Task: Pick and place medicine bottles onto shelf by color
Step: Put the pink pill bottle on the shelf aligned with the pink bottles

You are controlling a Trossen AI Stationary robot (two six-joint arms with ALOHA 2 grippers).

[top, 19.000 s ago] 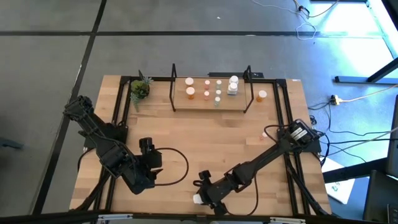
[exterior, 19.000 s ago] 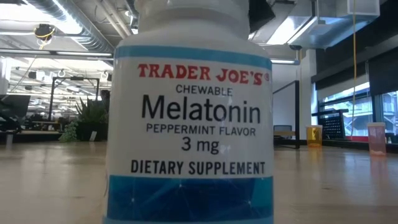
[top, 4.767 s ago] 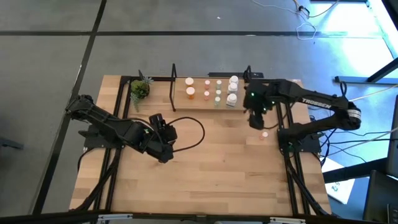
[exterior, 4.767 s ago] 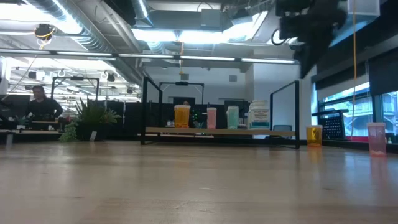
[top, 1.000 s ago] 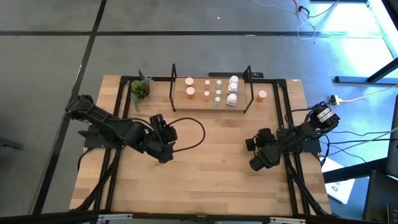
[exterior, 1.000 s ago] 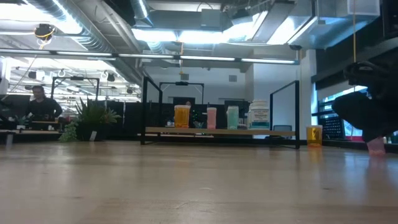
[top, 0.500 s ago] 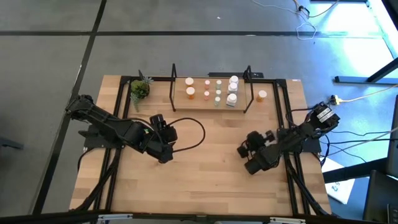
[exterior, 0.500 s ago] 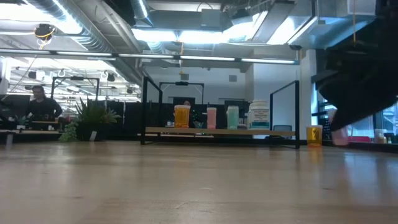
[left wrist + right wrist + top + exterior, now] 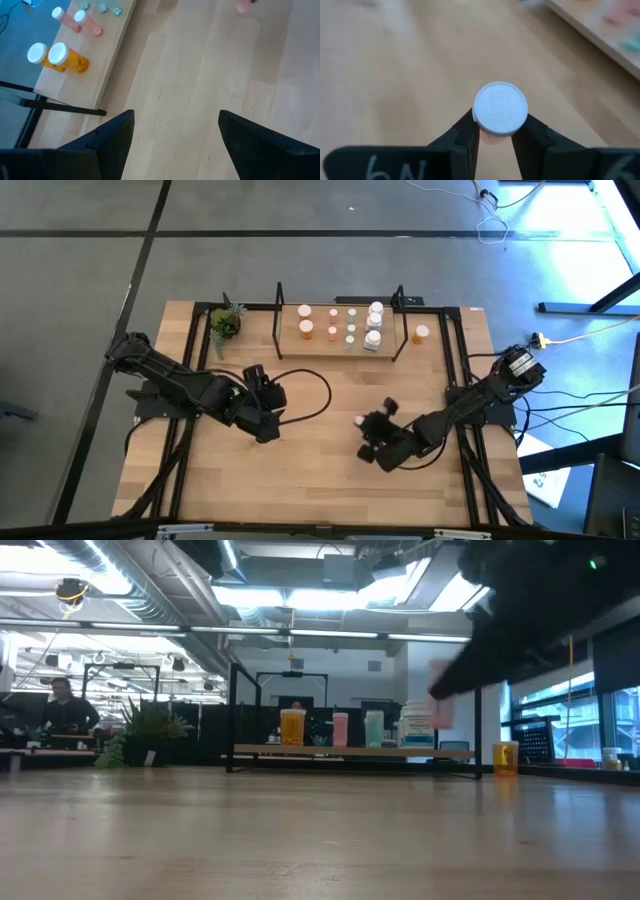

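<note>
The shelf (image 9: 340, 348) stands at the table's far side with orange (image 9: 306, 328), pink (image 9: 333, 330), pale green (image 9: 351, 330) and white (image 9: 373, 335) medicine bottles upright on its board. One orange bottle (image 9: 421, 334) stands on the table to the right of the shelf. My right gripper (image 9: 372, 427) is over the table's middle right, shut on a small pink bottle with a white cap (image 9: 500, 108); the low view shows this bottle (image 9: 441, 705) above the table. My left gripper (image 9: 268, 392) hangs open at the middle left, its fingers (image 9: 115, 137) over bare wood. My right gripper pinches the pink bottle between its two fingers (image 9: 465, 131), one on each side of the body just under the cap (image 9: 491, 138). The cap faces back toward the wrist camera. The bottle is lifted clear of the table.
A small potted plant (image 9: 224, 323) stands left of the shelf. Black rails (image 9: 455, 350) run along the table's sides. A black cable (image 9: 310, 405) (image 9: 330, 390) loops over the wood beside my left gripper. Bare wood lies in front of the shelf.
My right gripper has carried the pink bottle off the table near the right edge, up and toward the table's middle, rolling and tipping its wrist as it went. The bottle, which stood on the wood, now hangs well above it.
</note>
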